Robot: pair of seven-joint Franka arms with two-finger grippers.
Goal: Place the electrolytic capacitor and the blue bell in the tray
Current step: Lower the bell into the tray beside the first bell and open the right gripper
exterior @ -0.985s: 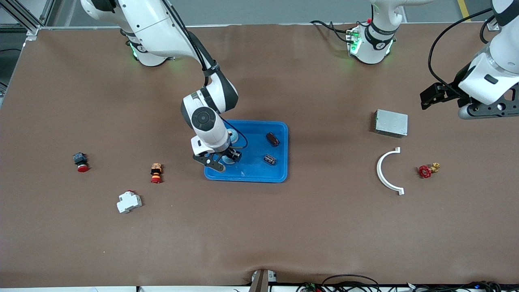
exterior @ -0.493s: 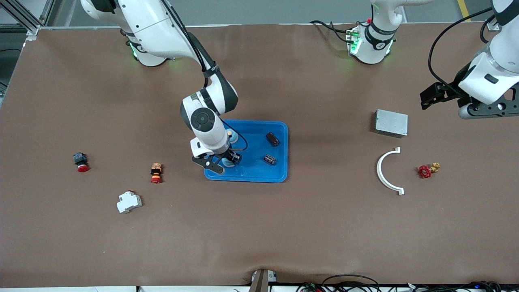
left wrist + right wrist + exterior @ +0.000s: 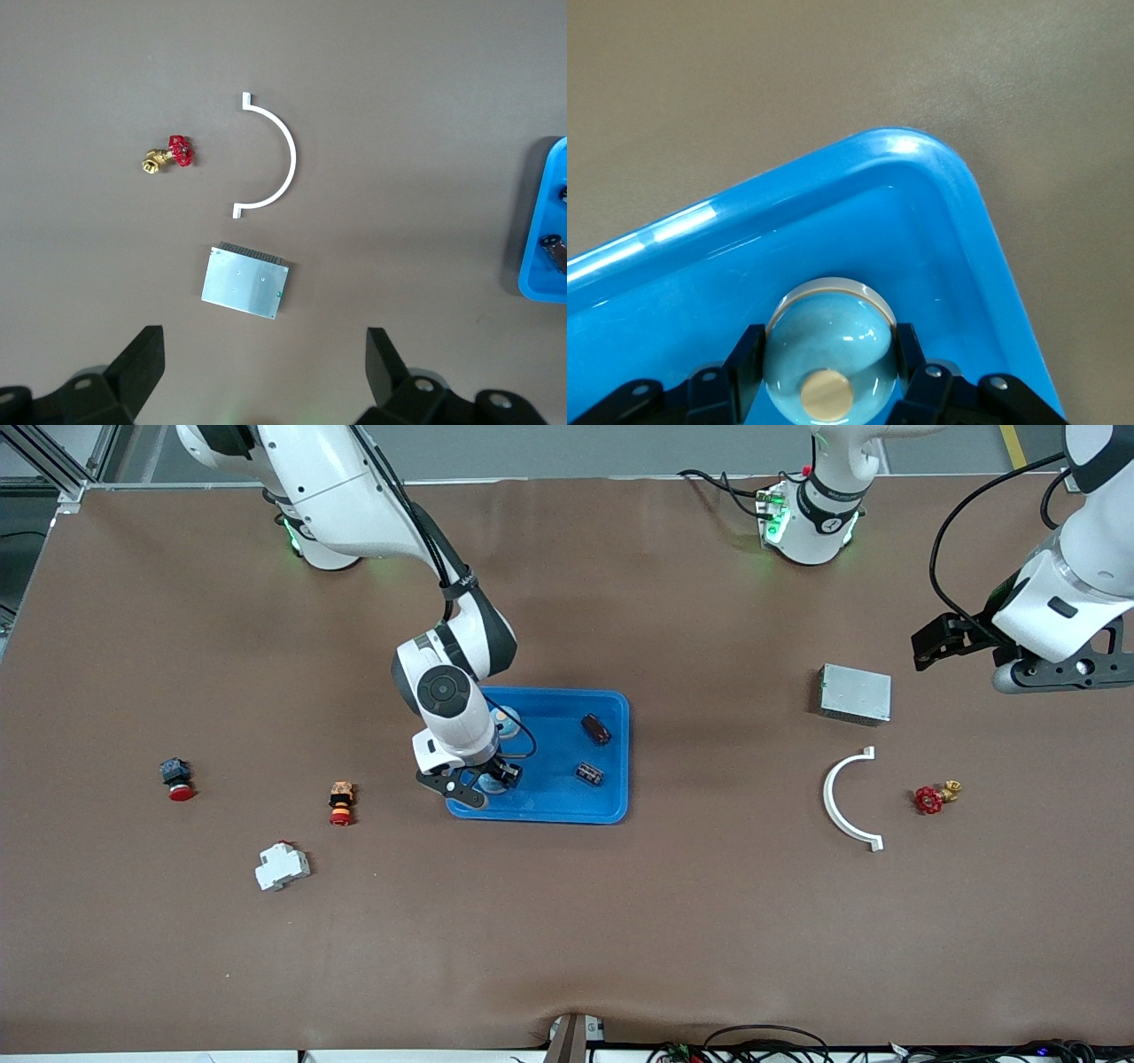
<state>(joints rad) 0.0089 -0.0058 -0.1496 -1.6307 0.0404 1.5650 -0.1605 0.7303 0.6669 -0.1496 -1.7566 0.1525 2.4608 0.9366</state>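
Note:
The blue tray lies mid-table. My right gripper is low over the tray's corner toward the right arm's end, shut on a blue bell with a tan button; its fingers press both sides of the bell. The tray's rim curves round it. A second blue bell shows in the tray, partly hidden by the arm. Two dark electrolytic capacitors lie in the tray. My left gripper hangs open and empty over the table beside the grey box.
Toward the left arm's end lie the grey box, a white arc and a red-handled brass valve. Toward the right arm's end lie two red push buttons and a white breaker.
My right gripper has shifted the bell a little toward the tray's corner at the right arm's end. The left arm has drifted slightly, still open.

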